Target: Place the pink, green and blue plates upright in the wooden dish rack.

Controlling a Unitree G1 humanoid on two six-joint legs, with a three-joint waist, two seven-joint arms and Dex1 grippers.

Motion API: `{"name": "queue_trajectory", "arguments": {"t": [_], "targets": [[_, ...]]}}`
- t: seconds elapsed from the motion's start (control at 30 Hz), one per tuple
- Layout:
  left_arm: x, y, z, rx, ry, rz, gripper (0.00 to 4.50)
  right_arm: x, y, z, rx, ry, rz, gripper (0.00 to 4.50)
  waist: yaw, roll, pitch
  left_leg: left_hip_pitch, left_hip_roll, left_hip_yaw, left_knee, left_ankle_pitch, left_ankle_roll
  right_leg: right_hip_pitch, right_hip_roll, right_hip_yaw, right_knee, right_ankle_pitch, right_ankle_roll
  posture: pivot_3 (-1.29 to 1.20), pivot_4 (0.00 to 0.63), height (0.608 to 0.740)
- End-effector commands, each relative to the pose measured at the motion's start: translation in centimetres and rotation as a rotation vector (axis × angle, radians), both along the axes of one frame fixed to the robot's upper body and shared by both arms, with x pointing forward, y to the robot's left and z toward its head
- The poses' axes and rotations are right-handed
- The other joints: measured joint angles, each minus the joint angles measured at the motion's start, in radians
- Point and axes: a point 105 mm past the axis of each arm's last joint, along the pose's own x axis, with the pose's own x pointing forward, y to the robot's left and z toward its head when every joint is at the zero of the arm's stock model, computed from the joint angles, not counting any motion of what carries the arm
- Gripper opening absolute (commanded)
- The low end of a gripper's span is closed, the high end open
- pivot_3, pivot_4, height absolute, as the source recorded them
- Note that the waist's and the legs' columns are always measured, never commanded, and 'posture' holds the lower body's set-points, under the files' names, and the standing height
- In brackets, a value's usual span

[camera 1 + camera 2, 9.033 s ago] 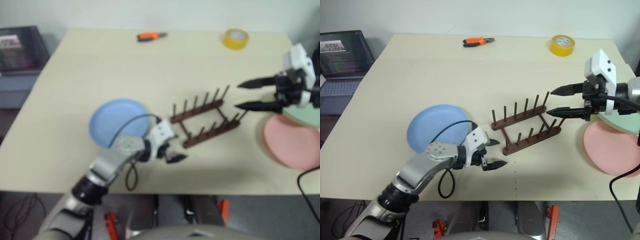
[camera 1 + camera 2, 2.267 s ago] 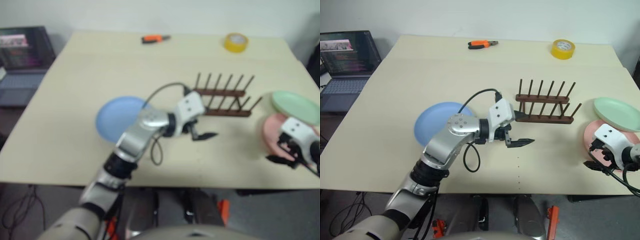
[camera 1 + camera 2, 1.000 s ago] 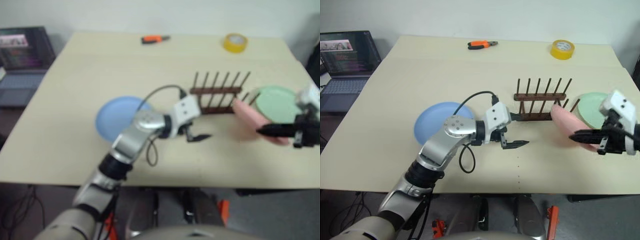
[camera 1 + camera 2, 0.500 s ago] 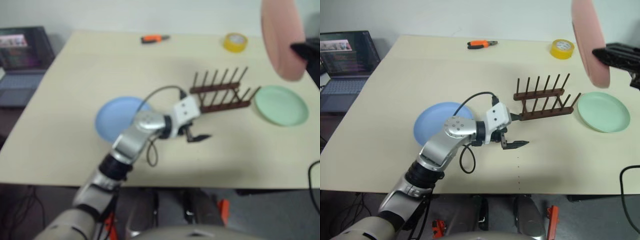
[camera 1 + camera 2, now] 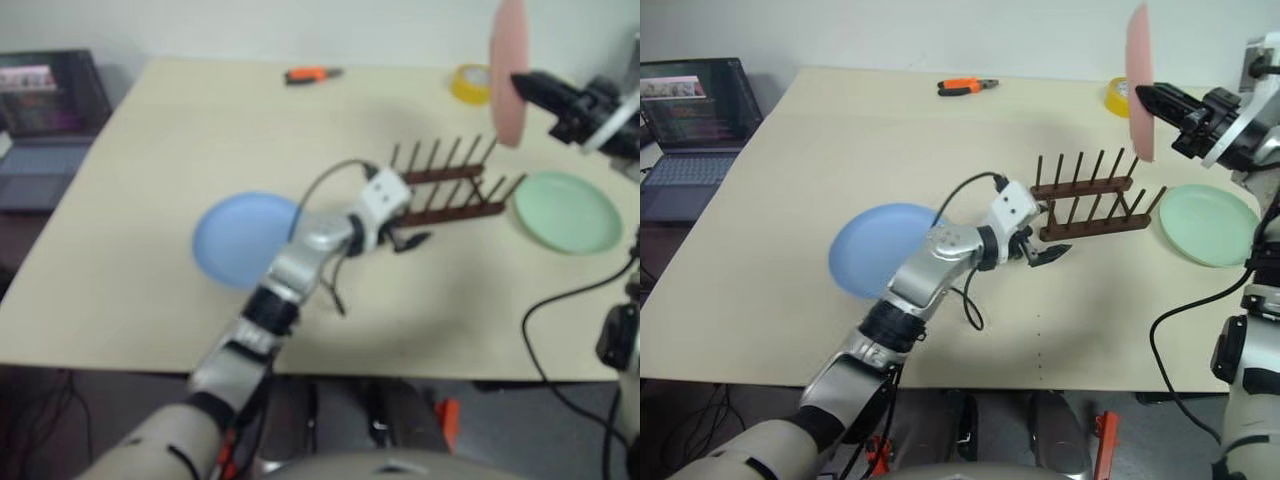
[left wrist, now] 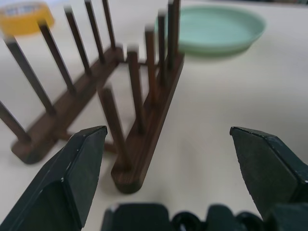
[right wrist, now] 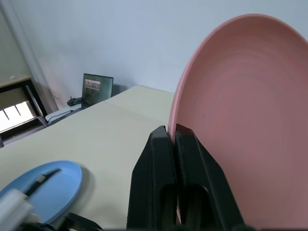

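Note:
My right gripper (image 5: pixel 1147 97) is shut on the rim of the pink plate (image 5: pixel 1139 85), holding it upright and edge-on in the air above the right end of the wooden dish rack (image 5: pixel 1090 205). In the right wrist view the black fingers (image 7: pixel 159 159) pinch the pink plate (image 7: pixel 250 120). The green plate (image 5: pixel 1208 222) lies flat right of the rack, and the blue plate (image 5: pixel 875 250) lies flat to its left. My left gripper (image 5: pixel 1045 250) is open at the rack's left end, and the near rail's end (image 6: pixel 139 163) sits between its fingers.
A yellow tape roll (image 5: pixel 1117 95) lies at the far right of the table, partly behind the pink plate. Orange pliers (image 5: pixel 965 87) lie at the far edge. A laptop (image 5: pixel 685 110) stands off the table's left side.
My right gripper lifted the pink plate from beside the rack high into the air, turning it upright. My left gripper slid forward to the rack's left end, still open.

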Motion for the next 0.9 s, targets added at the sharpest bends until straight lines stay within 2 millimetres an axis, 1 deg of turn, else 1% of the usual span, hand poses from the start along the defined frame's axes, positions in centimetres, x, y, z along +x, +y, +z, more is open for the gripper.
{"name": "queue_trajectory", "arguments": {"t": [0.03,0.17,0.23,0.33,0.47,0.6,0.67,0.73,0.83,0.9], "targets": [[1.2,0.3,0.6,0.009,-0.064,0.017,4.5,-0.6,0.0,3.3,0.026,-0.135,0.007,0.01,-0.003,0.0,0.0,0.0,0.0,0.0,0.0,0.0,0.0,-0.001,0.0,0.0,0.0,0.0,0.0,0.0,0.15,0.74],[1.9,1.2,0.1,0.034,-0.079,0.04,4.5,0.1,-0.5,3.7,0.06,-0.132,-0.019,0.01,-0.003,0.0,0.0,0.0,0.0,0.0,0.0,0.0,0.0,-0.001,0.0,0.0,0.001,0.0,0.0,0.0,0.15,0.74],[2.2,1.6,-0.2,0.047,-0.083,0.058,4.5,0.3,-0.6,3.4,0.066,-0.121,-0.016,0.01,-0.003,0.0,0.0,0.0,0.0,0.001,0.0,0.0,0.0,-0.001,-0.001,0.0,0.0,0.0,0.0,0.0,0.15,0.74],[2.5,2.0,-0.5,0.059,-0.094,0.077,4.5,0.7,-0.7,2.8,0.065,-0.097,-0.022,0.01,-0.003,0.0,0.0,0.0,0.0,0.002,0.0,0.0,0.0,-0.001,-0.002,0.001,0.0,0.0,0.0,0.0,0.15,0.74],[3.1,2.5,-0.3,0.05,-0.105,0.126,4.5,1.1,-1.0,1.6,0.095,-0.049,-0.024,0.01,-0.003,0.0,0.0,-0.001,0.0,0.002,0.0,0.0,0.0,-0.001,-0.002,0.001,0.0,0.0,0.0,0.0,0.15,0.74],[3.3,2.7,0.0,0.038,-0.117,0.15,4.5,1.4,-2.0,0.6,0.154,-0.008,-0.037,0.01,-0.003,0.0,0.0,-0.001,0.0,0.002,0.0,0.0,0.0,-0.001,-0.002,0.001,0.001,0.0,0.0,0.0,0.15,0.74],[2.8,2.6,0.4,0.026,-0.12,0.131,4.5,1.3,-2.3,0.6,0.187,-0.007,-0.032,0.01,-0.003,0.0,0.0,-0.001,0.0,0.002,0.0,0.0,0.0,-0.001,-0.002,0.001,0.001,0.001,0.0,0.0,0.15,0.74],[1.8,2.8,0.8,0.016,-0.126,0.102,4.5,0.8,-2.6,1.1,0.218,-0.024,-0.009,0.01,-0.005,0.0,0.0,-0.001,0.0,0.002,0.0,0.0,0.0,-0.002,-0.002,0.002,0.001,0.001,0.0,0.0,0.15,0.74],[-0.4,3.4,1.4,0.006,-0.123,0.056,4.5,-0.3,-2.8,2.3,0.257,-0.059,0.031,0.01,-0.008,0.0,0.0,-0.001,0.0,0.002,-0.002,0.0,0.0,-0.002,-0.002,0.002,0.001,0.001,-0.001,0.0,0.15,0.74],[-2.1,3.7,1.6,-0.001,-0.104,0.008,4.5,-1.1,-3.0,3.0,0.281,-0.081,0.06,0.01,-0.008,0.001,0.0,-0.001,0.001,0.002,-0.003,0.0,0.0,-0.003,-0.002,0.002,0.001,0.001,-0.002,0.0,0.15,0.74]]}}
